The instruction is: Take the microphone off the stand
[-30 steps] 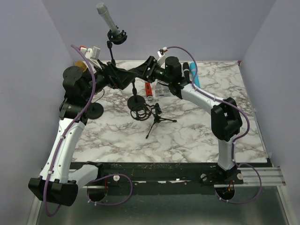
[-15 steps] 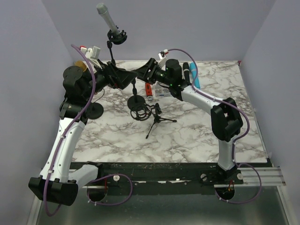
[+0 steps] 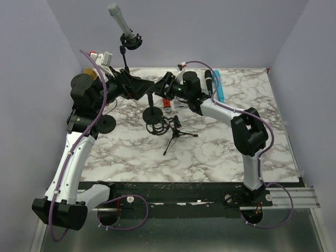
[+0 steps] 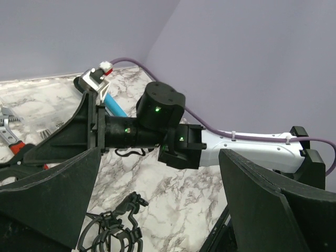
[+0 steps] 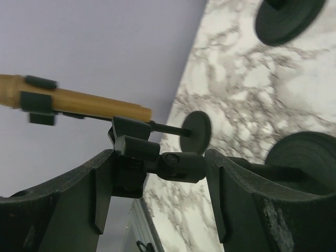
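While the right hand (image 5: 159, 160) reaches in with its fingers (image 5: 68, 210) part-way apart, a black clip joint (image 5: 176, 166) fills the gap between them from one inner face to the other; whether the fingers press on it or only flank it cannot be told. Just beyond the fingertips a gold microphone (image 5: 79, 102) shows blurred, held in a dark clamp, and past its tail a thin stand (image 5: 197, 131) runs down to a small round base on the marbled desk (image 5: 252, 94). Whether the clip joint between the fingers belongs to that stand cannot be told either. The left hand (image 4: 161, 152) is spread as wide as it goes and holds nothing. Straight ahead of it, past its fingertips, is the right arm's wrist (image 4: 157, 113) with small green lights, and low between its fingers a black ring mount (image 4: 113, 231) lies on the desk. In the view from above, a grey microphone (image 3: 119, 18) sits clipped atop a tall stand (image 3: 126, 58), on the far side of the left hand and well above both hands, touched by neither.
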`<control>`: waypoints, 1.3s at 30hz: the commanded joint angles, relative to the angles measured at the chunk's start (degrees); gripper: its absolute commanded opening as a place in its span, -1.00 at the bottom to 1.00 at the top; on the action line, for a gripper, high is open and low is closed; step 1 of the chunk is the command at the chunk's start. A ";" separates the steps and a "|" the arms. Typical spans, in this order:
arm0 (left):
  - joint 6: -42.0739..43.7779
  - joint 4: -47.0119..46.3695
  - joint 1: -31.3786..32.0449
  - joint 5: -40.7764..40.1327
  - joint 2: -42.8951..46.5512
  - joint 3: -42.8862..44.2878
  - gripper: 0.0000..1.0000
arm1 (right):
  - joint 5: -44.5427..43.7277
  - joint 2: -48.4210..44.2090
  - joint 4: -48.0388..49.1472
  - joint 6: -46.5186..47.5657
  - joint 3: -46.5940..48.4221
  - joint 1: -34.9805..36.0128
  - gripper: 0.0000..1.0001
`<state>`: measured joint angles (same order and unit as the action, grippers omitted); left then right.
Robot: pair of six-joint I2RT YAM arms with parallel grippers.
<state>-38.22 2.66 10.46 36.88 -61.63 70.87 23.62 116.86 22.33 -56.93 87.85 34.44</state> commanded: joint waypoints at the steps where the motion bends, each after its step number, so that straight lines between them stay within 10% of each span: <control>1: -0.41 -1.32 -0.35 1.33 -0.05 0.85 0.98 | -0.94 4.73 -9.44 3.68 -3.74 0.54 0.46; 28: 1.42 -0.37 -0.27 -0.06 -1.49 0.62 0.97 | -2.74 0.18 -18.81 9.96 10.11 0.80 0.99; 39: 10.36 10.10 0.40 -14.64 -1.52 3.74 0.98 | -8.67 -21.72 -21.54 20.08 -8.72 0.76 1.00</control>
<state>-32.32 6.37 11.00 32.14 -63.79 71.24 18.44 104.14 2.63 -42.83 86.52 34.83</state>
